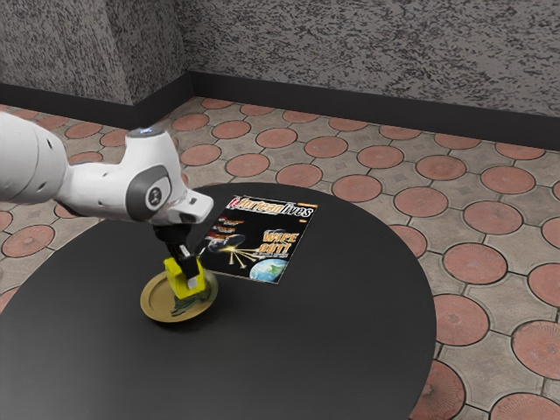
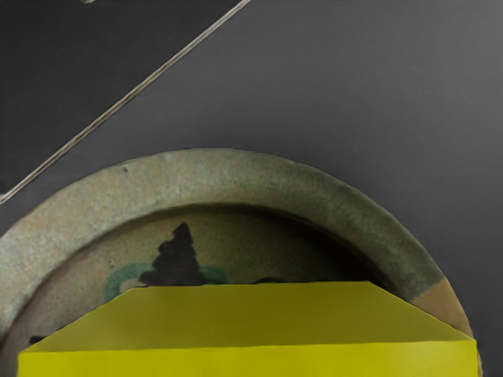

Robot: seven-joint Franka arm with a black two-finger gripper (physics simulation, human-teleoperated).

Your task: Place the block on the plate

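One yellow block (image 1: pixel 173 276), pinched in the hand (image 1: pixel 190 275), is over the plate (image 1: pixel 152 307); can't tell if it's touching. Plate's on the blk round counter (image 1: pixel 332 341), w/ a mag (image 1: pixel 259 248) lying flat nr it.

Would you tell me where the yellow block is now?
The yellow block is in the gripper, over the round plate, in the exterior view's left half.
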